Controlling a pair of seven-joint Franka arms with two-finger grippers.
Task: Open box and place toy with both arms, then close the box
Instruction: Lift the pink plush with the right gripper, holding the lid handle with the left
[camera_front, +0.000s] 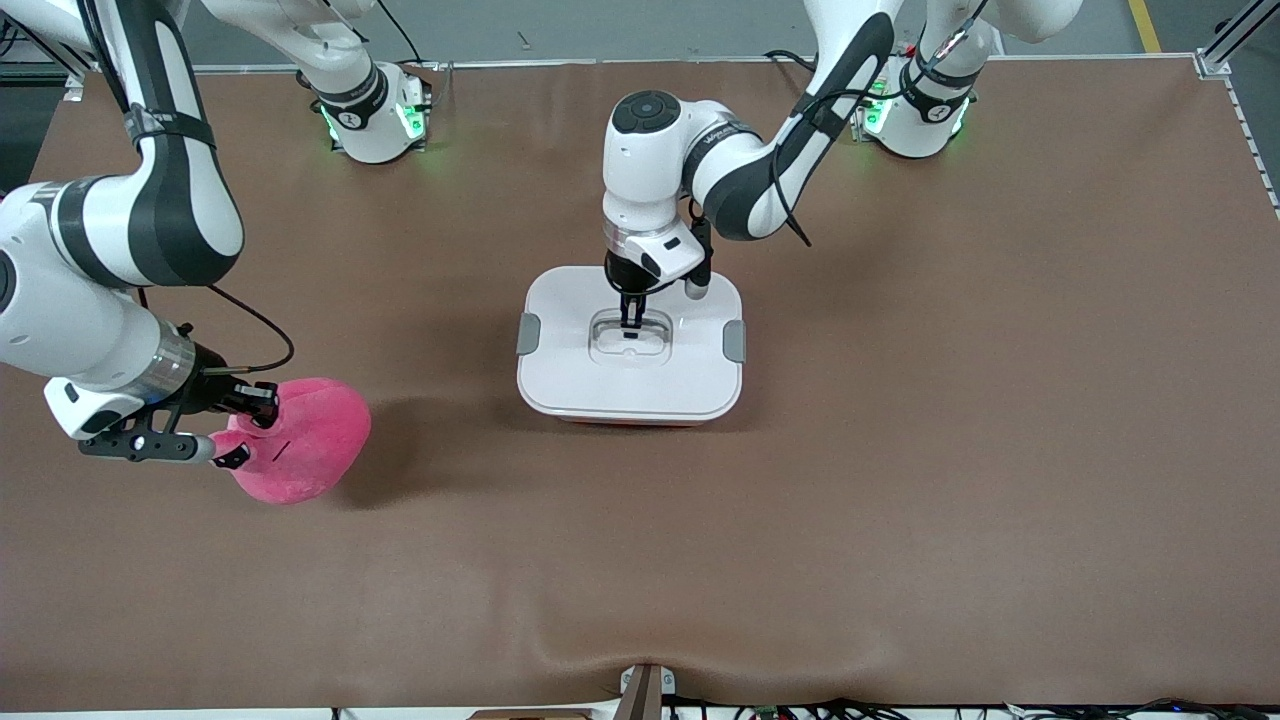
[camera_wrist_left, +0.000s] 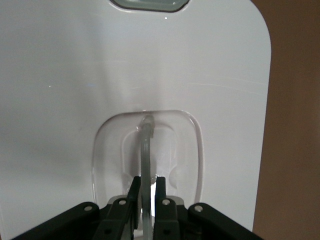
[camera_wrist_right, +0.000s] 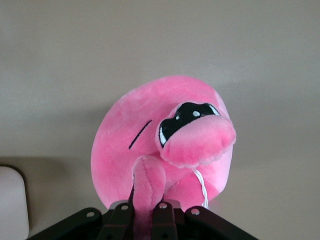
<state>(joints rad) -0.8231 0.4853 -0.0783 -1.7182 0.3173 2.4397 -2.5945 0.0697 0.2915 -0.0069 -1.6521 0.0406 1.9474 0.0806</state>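
Brown table (camera_front: 900, 500) carries everything: at its middle the left gripper (camera_front: 632, 322) is closing on the clear handle (camera_wrist_left: 145, 150) in the box (camera_front: 630, 385) lid. Toward the right arm's end, the right gripper (camera_front: 245, 430) pinches the toy (camera_front: 300, 440), lifted above the table

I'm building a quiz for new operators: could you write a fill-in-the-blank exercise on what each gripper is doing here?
1. The left gripper is closing on the clear ____ of the box.
2. The right gripper holds the toy, whose colour is ____.
3. The lid is still ____ the box.

Missing words: handle; pink; on
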